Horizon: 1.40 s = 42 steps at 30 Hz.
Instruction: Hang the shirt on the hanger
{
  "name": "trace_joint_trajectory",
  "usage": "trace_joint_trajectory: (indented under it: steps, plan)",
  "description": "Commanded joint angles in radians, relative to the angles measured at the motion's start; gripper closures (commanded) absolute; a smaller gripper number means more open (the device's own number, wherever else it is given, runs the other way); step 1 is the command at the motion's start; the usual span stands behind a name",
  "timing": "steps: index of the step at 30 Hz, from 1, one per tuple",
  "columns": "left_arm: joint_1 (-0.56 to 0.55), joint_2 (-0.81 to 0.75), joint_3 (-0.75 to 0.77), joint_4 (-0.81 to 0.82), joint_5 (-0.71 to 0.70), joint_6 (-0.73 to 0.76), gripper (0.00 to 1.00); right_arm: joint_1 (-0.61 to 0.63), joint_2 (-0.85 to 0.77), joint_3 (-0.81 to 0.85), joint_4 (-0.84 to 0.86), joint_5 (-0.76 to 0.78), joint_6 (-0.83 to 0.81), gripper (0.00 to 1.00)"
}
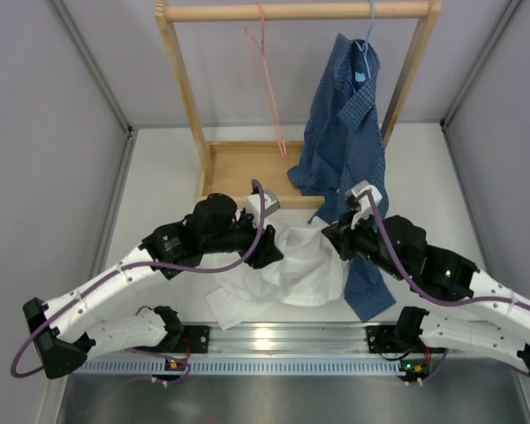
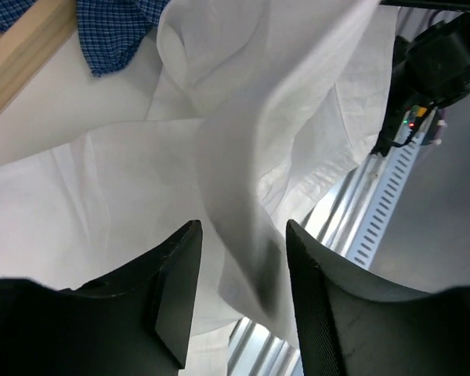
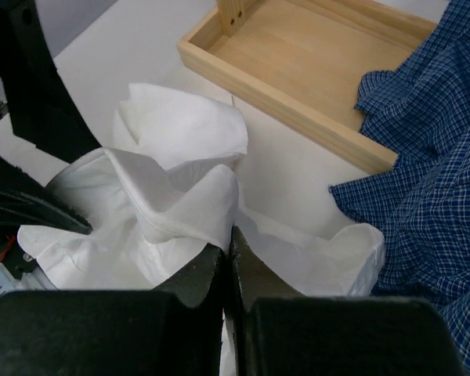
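Observation:
The white shirt (image 1: 300,269) lies crumpled on the table under my two grippers. My right gripper (image 1: 334,237) is shut on a raised fold of it, and in the right wrist view the cloth (image 3: 180,180) peaks just at the closed fingertips of the gripper (image 3: 230,231). My left gripper (image 1: 269,253) sits over the middle of the shirt. In the left wrist view its jaws (image 2: 243,227) stand apart with a hanging fold of the shirt (image 2: 219,141) between them, not pinched. The pink hanger (image 1: 267,71) hangs bare from the wooden rail at the back.
A wooden rack (image 1: 291,11) with a tray base (image 1: 243,172) stands at the back. A dark blue checked shirt (image 1: 344,132) on a light blue hanger (image 1: 368,35) drapes down to the table beside the right gripper. A metal rail (image 1: 274,340) runs along the near edge.

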Motion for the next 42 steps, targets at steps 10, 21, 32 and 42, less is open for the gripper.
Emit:
trace_joint_trajectory:
  steps: [10,21,32,42]
  plan:
    - [-0.115,0.030,-0.036,0.058,-0.440,-0.088,1.00,-0.011,0.148,0.119,-0.015,0.146,0.093,1.00]
    - [-0.117,-0.005,-0.072,0.056,-0.563,-0.231,1.00,-0.014,0.209,0.215,-0.018,0.087,0.074,0.26]
    - [-0.115,-0.093,-0.215,0.090,-0.640,-0.369,1.00,-0.275,0.681,0.879,-0.200,-0.165,-0.056,0.22]
    - [-0.115,-0.157,-0.234,0.072,-0.638,-0.318,1.00,-0.304,1.083,1.383,-0.296,-0.099,-0.136,0.44]
